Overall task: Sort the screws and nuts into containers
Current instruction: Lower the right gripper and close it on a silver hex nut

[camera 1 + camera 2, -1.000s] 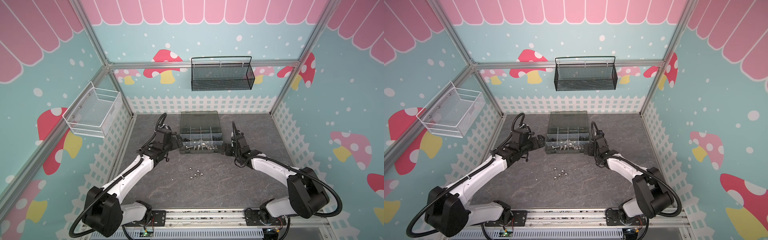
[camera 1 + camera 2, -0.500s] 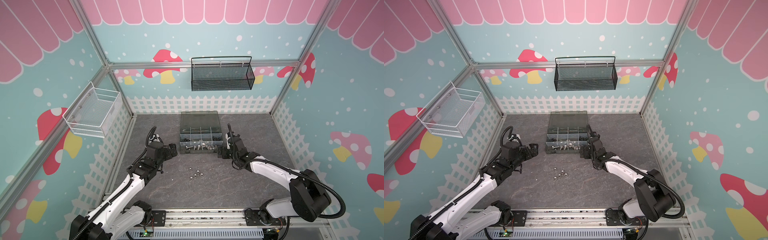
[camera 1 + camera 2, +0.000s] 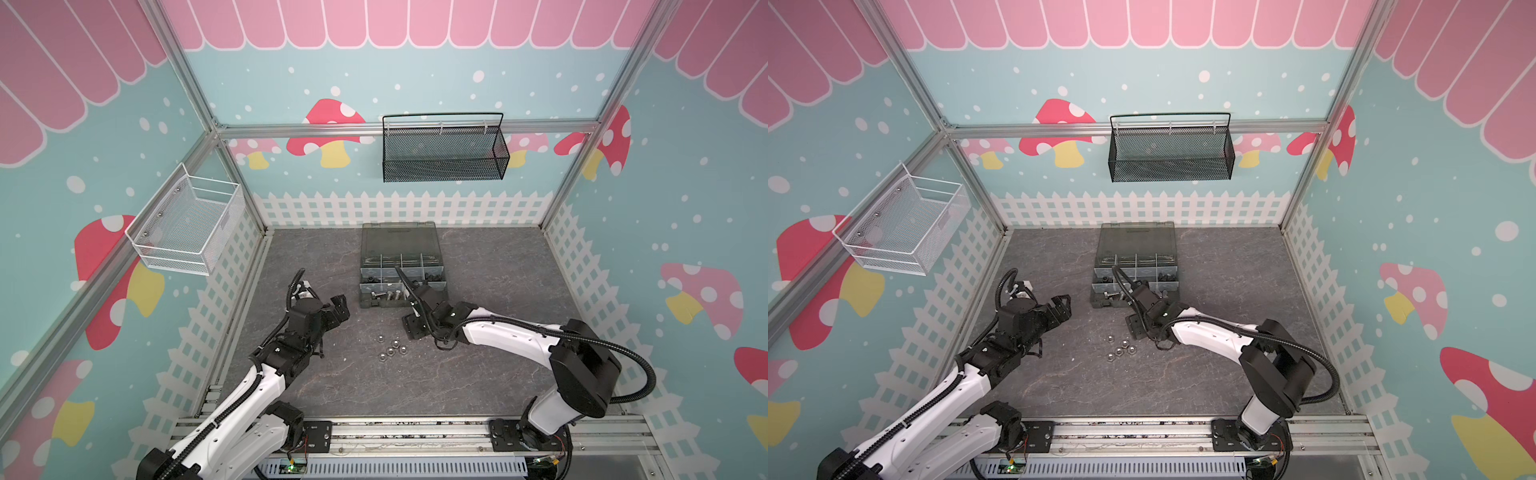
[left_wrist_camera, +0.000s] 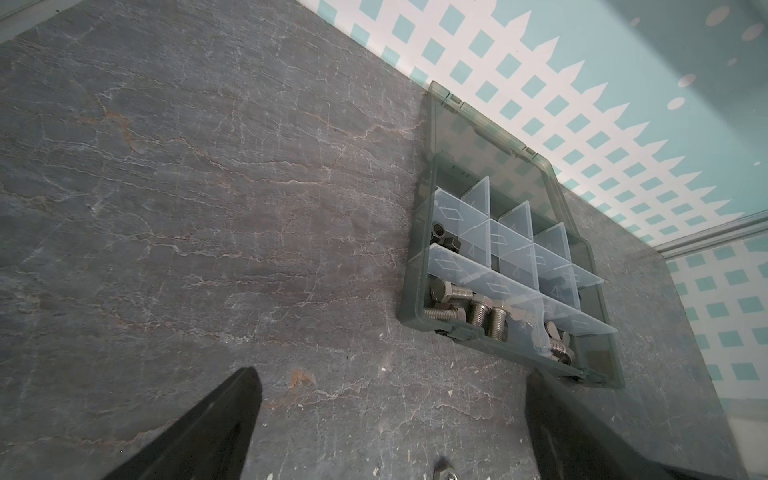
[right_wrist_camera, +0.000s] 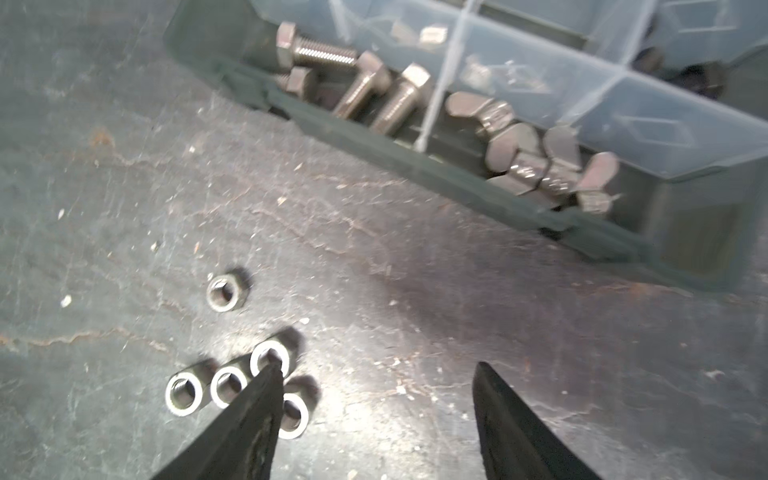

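Nuts (image 5: 226, 386) lie unsorted at the middle of the surface (image 3: 332, 390), before the case (image 5: 374, 137) toward its back edge; right gripper (image 5: 376, 370) hovers by them, parted, empty, likely to pick one; left gripper (image 4: 392, 378) released.

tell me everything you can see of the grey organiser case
The organiser case is dark grey plastic, low and rectangular, lying flat toward the back of the grey table. Its smoky translucent lid stands hinged open on the far side. Clear dividers split it into small compartments. In the nearest row, silver hex bolts lie in an end compartment and wing nuts in the next; black nuts sit in the row behind.
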Motion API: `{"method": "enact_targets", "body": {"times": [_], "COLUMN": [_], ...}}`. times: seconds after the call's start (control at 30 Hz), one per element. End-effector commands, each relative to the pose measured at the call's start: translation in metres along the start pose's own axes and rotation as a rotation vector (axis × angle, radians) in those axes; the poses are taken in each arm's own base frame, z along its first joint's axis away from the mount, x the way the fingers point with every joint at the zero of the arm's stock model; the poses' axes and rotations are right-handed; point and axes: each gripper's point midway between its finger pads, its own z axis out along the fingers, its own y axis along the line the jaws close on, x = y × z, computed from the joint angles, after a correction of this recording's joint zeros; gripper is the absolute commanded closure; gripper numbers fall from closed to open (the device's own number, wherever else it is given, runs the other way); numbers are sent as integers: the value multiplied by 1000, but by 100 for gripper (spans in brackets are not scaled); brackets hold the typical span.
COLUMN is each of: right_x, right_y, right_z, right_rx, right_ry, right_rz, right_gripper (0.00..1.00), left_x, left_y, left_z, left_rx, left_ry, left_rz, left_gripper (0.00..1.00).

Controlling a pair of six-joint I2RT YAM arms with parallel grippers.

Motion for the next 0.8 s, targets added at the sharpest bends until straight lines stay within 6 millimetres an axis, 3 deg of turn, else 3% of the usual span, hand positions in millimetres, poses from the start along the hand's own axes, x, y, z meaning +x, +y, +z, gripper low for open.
{"method": "enact_targets", "body": {"times": [0.0, 0.2, 0.53, 0.77], "right_x": [28, 48, 60, 67], "right_y": [16, 37, 43, 45], "right_z": [4, 14, 26, 31], "right_rx": [2, -24, -43, -41], "right_ry": [136, 233, 283, 303], "right_rz": [-80, -149, -174, -193], "right_gripper": [32, 44, 57, 60], "left_x": [-3, 3, 8, 12], "left_y": [6, 8, 7, 5], "left_z": [2, 6, 13, 17], "left_rx": [-13, -16, -13, -8], "left_ry": [-35, -26, -7, 11], "left_rz": [-54, -77, -85, -89], "left_gripper": [0, 0, 0, 0]}}
